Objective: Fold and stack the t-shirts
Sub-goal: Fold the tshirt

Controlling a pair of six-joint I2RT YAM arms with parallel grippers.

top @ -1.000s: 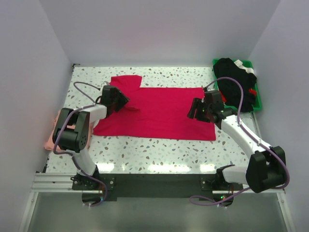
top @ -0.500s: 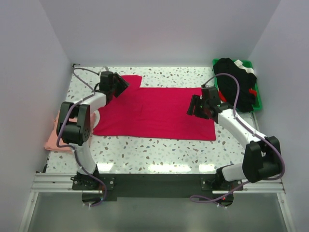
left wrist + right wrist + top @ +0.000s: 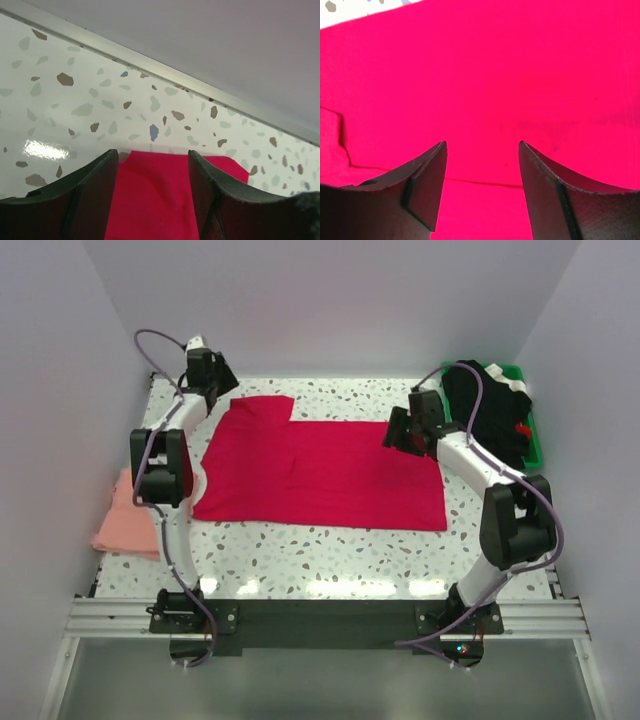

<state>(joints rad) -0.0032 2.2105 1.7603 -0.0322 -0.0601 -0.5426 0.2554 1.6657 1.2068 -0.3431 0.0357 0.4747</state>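
The crimson-red t-shirt (image 3: 320,472) lies spread flat in the middle of the table. My left gripper (image 3: 222,378) is open above the shirt's far left sleeve corner; the left wrist view shows that red corner (image 3: 155,200) between my open fingers. My right gripper (image 3: 394,435) is open over the shirt's far right edge; the right wrist view is filled with red cloth (image 3: 485,75) and a fold seam. The salmon-pink t-shirt (image 3: 122,518) lies folded at the table's left edge, partly behind the left arm.
A green bin (image 3: 527,435) at the far right holds dark clothes (image 3: 490,405). The back wall edge (image 3: 165,75) runs just beyond the left gripper. Speckled table (image 3: 330,550) shows in front of the red shirt.
Both grippers have moved away from me: the left from the shirt's left sleeve to the far left corner by the back wall, the right up along the shirt's right edge. The shirt lies as before.
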